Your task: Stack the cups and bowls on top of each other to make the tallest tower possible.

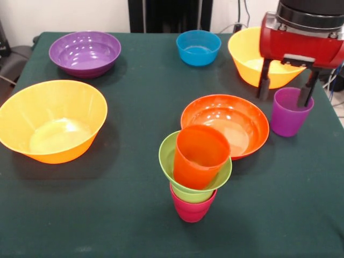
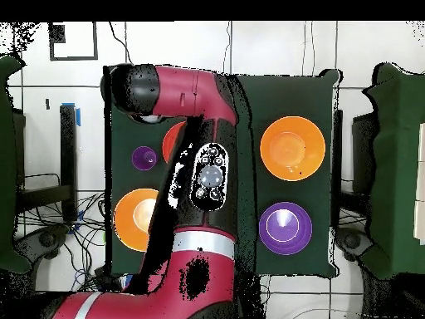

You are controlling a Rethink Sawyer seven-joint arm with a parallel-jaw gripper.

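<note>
Front view shows you the tower [image 1: 194,174] three pieces high; the gripper [image 1: 285,90], fingers apart, is in the air short of the purple cup, bowls unstacked.

No readable text, label or number anywhere.

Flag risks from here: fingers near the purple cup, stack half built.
1. The fingers are above and short of the purple cup; a shallow grip could tip it.
2. The orange-red cup sits tilted in the lime green bowl, so the tower may topple when loaded.
3. The red-orange bowl stands behind the tower.
</note>
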